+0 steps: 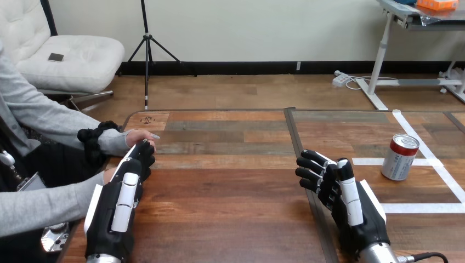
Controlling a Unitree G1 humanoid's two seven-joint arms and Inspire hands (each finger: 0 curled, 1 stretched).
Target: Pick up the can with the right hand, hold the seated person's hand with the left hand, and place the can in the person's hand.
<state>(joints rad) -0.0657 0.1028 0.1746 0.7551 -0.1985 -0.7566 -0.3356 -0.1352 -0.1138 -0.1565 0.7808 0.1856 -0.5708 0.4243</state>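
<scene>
Nearest, at the lower left of the frame: left hand (118, 203) low over the desk (230, 213), edge-on, reaching toward the upper right. Its fingers (143, 156) run out fairly straight and close together. Their tips sit just under the person's upper hand (140, 136), touching or nearly so; cannot tell which. No finger seen curled round it. A second hand of the person, the lower hand (108, 175), shows as a sliver beside the robot's palm, mostly hidden behind it.

Lower right of centre: right hand (356, 211), edge-on, holding nothing. Its fingers (313, 164) are loosely bent and a little spread, pointing to the upper left.

Farther back, at the right of the frame: can (400, 158), red and silver, standing upright on the desk, long axis vertical, just in front of a strip of white tape (422, 207). It is apart from both hands, but much nearer the right one; the left is well across the desk.

Key relation: the can lies to the upper right of the right hand, on the back side of it, while the fingers point the other way. Judgement: pick-up not yet begun. The right hand would need to swing toward the right and turn its palm to face the can's side before closing round it. An upright can may tip if struck high or off-centre.
</scene>
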